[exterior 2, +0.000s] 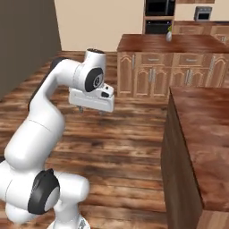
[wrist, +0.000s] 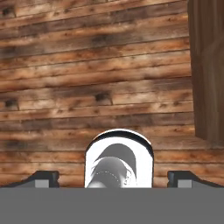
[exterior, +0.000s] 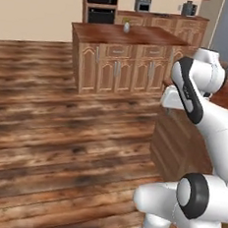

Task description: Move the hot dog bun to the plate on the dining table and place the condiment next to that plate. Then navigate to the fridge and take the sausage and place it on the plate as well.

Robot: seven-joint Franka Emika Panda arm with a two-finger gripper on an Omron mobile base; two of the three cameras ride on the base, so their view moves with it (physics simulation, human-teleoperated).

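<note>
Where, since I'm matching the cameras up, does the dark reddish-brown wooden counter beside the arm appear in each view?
Left base view: dark reddish-brown wooden counter at the right edge.
Right base view: right side, top and end panel.
Hand view: upper right, apparently its side panel.
Shared landmark: brown plank floor.

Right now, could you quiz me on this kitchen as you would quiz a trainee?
1. True or false: the tool is clamped on a bottle.
2. What does the tool point down at? A. wooden floor B. a sink C. a plate
3. Fill in: the small vase stands on top of the ___.

Key:
1. False: its jaws stand wide open, with nothing between them.
2. A.
3. The cabinet-fronted island.
</note>
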